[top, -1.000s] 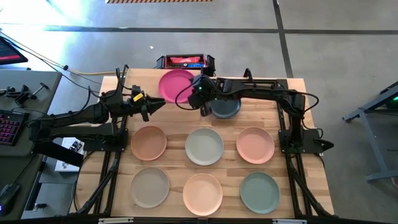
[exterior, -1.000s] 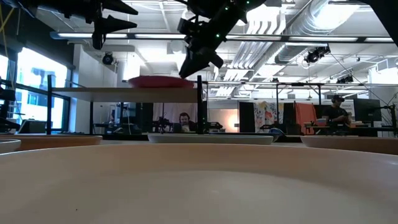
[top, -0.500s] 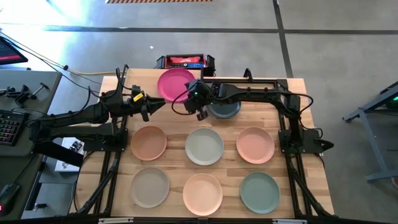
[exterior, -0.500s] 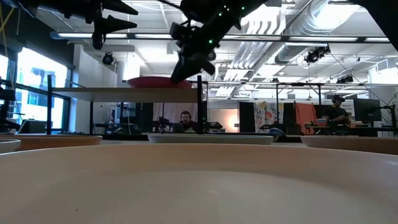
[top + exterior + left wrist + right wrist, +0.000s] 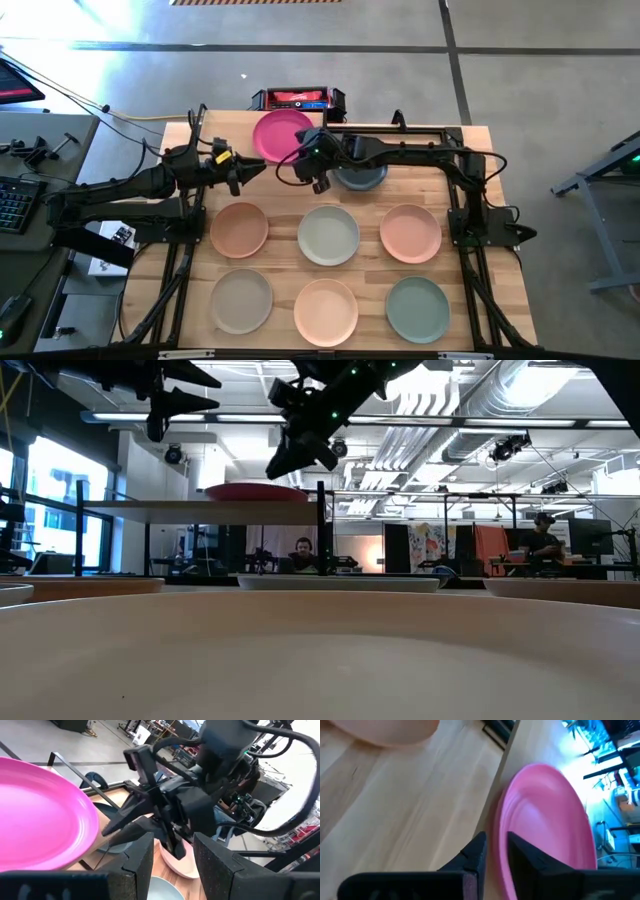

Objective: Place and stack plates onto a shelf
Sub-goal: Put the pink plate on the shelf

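Note:
A magenta plate point(image 5: 283, 135) lies flat on the raised wooden shelf point(image 5: 180, 512) at the table's far side. My right gripper point(image 5: 303, 168) hovers just above that plate's right, near rim point(image 5: 502, 815) and slants down toward the table's left. Its fingers stand a narrow gap apart with nothing between them. In the low view, the right gripper point(image 5: 272, 468) is clear of the plate's top point(image 5: 255, 488). A dark grey plate point(image 5: 362, 178) lies on the table under the right arm. My left gripper point(image 5: 258, 168) waits open by the shelf's left part.
Several plates lie on the table in two rows: terracotta point(image 5: 238, 228), pale sage point(image 5: 328, 234), salmon point(image 5: 410, 232), beige-grey point(image 5: 241, 300), peach point(image 5: 325, 310) and green point(image 5: 417, 308). A red and black box point(image 5: 298, 98) sits beyond the table's far edge.
My right gripper has drifted toward the table's left, from beside the shelf's right leg to above the magenta plate's rim, and has tipped a little. Its finger gap is unchanged. The magenta plate has shifted slightly toward the table's left.

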Controlling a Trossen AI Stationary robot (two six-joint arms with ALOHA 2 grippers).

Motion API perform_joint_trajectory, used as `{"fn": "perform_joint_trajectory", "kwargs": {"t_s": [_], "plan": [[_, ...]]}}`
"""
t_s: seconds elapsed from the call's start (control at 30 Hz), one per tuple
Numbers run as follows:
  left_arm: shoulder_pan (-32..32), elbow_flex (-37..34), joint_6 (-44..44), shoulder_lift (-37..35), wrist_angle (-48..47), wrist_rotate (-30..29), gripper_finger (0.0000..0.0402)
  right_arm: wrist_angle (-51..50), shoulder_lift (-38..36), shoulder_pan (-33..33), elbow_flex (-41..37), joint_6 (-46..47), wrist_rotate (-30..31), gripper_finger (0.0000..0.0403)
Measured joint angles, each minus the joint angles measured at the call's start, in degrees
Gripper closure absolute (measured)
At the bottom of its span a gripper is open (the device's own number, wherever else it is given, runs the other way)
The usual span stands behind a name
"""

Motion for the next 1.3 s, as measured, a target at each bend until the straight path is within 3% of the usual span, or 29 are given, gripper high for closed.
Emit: {"fn": "perform_joint_trajectory", "kwargs": {"t_s": [0.4, 0.57, 0.8, 1.3], "plan": [[0.0, 0.0, 0.0, 0.1, -1.5, 0.0, 0.0275, -1.3, 2.1, -2.8, 0.1, 1.1, -0.6, 0.0341], [0.0, 0.0, 1.3, 0.1, -1.5, 0.0, 0.0275, -2.1, 2.0, -3.5, 0.1, 2.0, 2.3, 0.0343], [0.0, 0.0, 1.5, 0.1, -1.5, -0.2, 0.0275, -5.1, 2.0, -3.6, 0.1, 2.0, 0.3, 0.0386], [0.0, 0.0, 1.1, 0.1, -1.5, -0.2, 0.0275, -6.3, 1.7, -2.5, 0.1, 2.0, 8.0, 0.0400]]}}
